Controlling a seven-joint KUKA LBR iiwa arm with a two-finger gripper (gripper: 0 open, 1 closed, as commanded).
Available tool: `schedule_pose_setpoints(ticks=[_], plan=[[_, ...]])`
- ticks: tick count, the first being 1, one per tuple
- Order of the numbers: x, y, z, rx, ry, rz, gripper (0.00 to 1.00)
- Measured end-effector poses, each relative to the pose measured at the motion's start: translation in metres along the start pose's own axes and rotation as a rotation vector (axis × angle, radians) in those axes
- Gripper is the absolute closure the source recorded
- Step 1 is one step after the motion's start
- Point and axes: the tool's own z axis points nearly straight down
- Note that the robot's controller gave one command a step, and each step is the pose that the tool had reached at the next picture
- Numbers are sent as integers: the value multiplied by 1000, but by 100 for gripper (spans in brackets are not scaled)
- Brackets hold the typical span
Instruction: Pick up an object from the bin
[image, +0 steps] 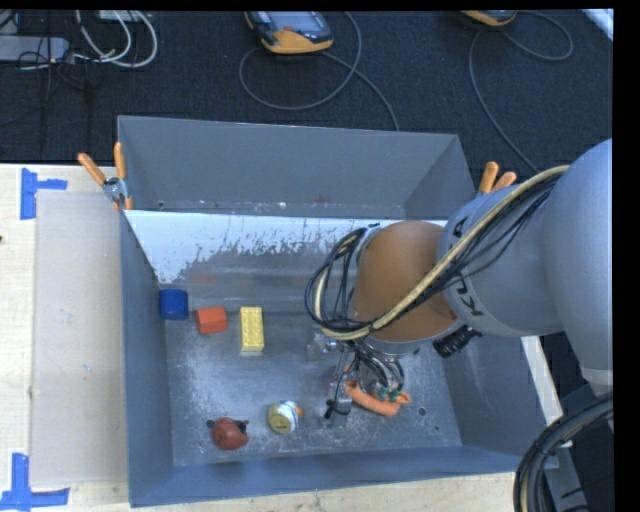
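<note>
your claw (345, 398) is down near the floor of the grey bin (290, 170), front-right part. honestly can't tell how far open it is or whether it's got anything. right beside it lies an orange carrot-shaped thing (380, 401) with a green end. the floor's scuffed and speckled white. well to the left, in a row, are a blue block (174, 304), orange block (211, 320) and yellow brick (252, 329). by the front wall there's a dark red lump (230, 433) and a small round yellowish thing (284, 417). the bin sits on a pale wooden table (70, 330), with dark carpet (200, 90) and loose cables behind.
</note>
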Motion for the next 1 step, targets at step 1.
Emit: schedule_pose_setpoints(ticks=[1], plan=[[-8,-39,7,-2,-2,15,0]])
